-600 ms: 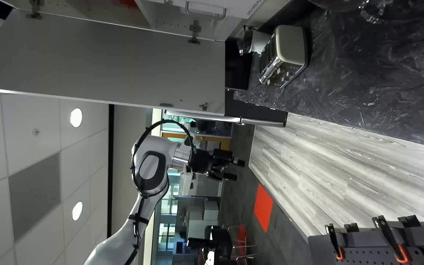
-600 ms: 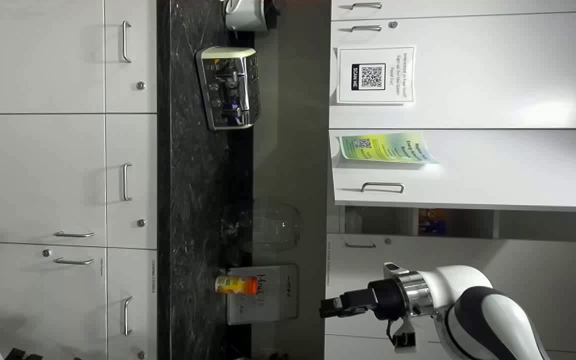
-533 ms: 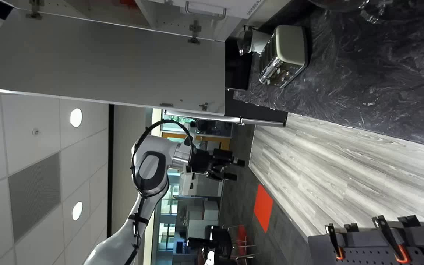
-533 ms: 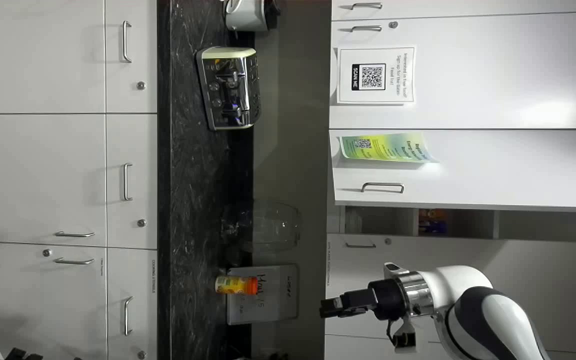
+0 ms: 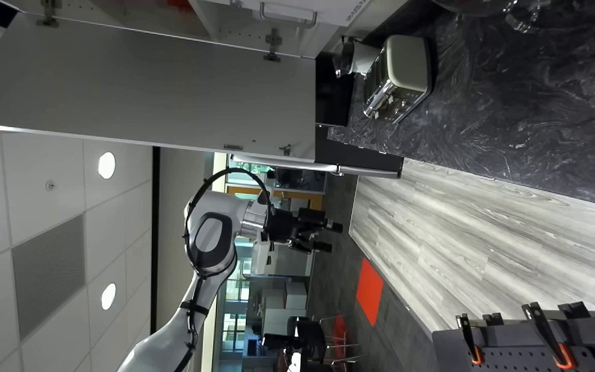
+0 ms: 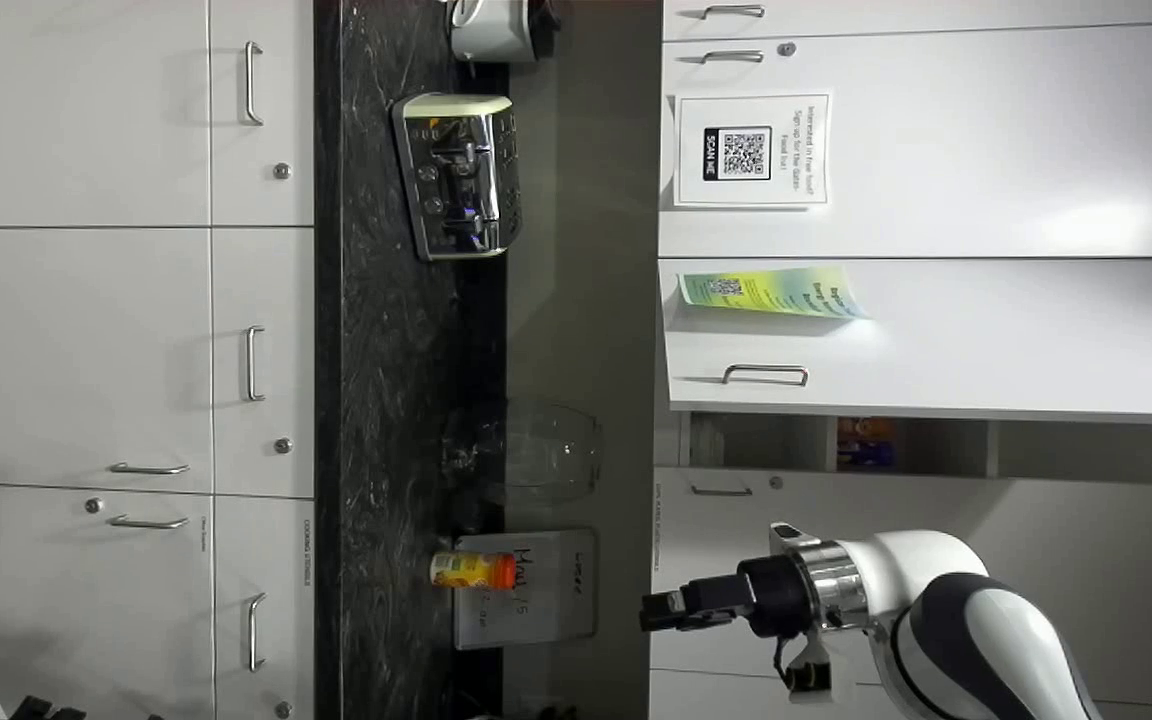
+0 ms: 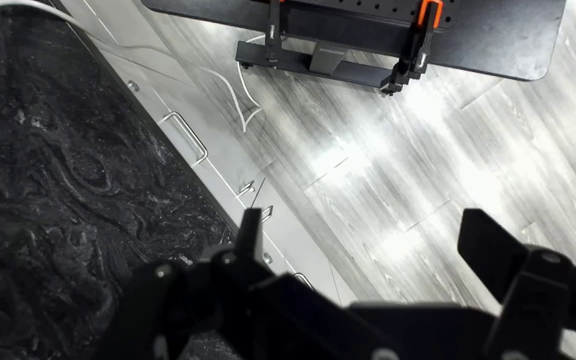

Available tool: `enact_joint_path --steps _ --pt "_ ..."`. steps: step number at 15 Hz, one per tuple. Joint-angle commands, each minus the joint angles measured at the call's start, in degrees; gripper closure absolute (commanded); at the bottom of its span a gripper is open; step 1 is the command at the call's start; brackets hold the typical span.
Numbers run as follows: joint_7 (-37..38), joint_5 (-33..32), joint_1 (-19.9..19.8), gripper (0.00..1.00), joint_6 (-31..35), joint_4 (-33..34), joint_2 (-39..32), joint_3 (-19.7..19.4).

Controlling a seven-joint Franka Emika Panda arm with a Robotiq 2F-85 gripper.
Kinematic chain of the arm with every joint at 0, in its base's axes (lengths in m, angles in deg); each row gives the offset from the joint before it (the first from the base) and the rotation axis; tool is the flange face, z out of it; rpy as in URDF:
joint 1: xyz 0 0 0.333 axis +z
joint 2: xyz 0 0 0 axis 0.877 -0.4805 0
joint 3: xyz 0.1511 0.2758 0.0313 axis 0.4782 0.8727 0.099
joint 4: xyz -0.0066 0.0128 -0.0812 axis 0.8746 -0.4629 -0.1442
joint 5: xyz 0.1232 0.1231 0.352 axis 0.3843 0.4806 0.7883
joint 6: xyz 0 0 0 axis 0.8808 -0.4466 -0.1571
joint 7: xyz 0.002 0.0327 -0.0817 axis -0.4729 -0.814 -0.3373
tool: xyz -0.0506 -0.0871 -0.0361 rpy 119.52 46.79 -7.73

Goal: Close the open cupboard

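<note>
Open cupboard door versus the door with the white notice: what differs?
The cupboard door stands swung out, shelf compartments showing beyond it; the notice door sits shut. The cupboard door carries a green-yellow flyer, the notice door a white notice. Both are white with metal bar handles.

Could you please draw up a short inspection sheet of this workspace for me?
Surface: dark marbled countertop, items standing on it.
Job's things: cupboard door open, its inside showing.
Clutter: toaster, pale jug, clear glass vessel, orange-capped bottle and whiteboard along the countertop.
Hand: open, holding nothing, apart from the cupboard door in both exterior views.
Cables: white cable crossing the wrist view; black cable looped along the arm.
Surroundings: wood-grain floor, dark tabletop with clamps, background chairs.
</note>
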State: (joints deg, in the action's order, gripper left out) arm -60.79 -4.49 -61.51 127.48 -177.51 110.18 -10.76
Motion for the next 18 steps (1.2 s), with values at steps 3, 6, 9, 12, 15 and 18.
enact_joint_path --steps 3,6,9,12,15,18 --pt "0.5 -1.8 2.5 0.00 9.3 -2.1 1.6 3.1" --pt "0.9 -4.3 3.8 0.00 17.7 -3.9 2.2 5.5" --pt "2.2 -8.2 4.5 0.00 27.0 -4.8 2.0 7.8" --pt "4.3 -11.9 4.4 0.00 35.5 -4.9 1.2 9.8" --pt "7.7 -17.6 3.4 0.00 42.2 -4.5 0.1 12.2" --pt "11.4 -25.8 1.8 0.00 45.5 -3.3 -1.2 15.2"
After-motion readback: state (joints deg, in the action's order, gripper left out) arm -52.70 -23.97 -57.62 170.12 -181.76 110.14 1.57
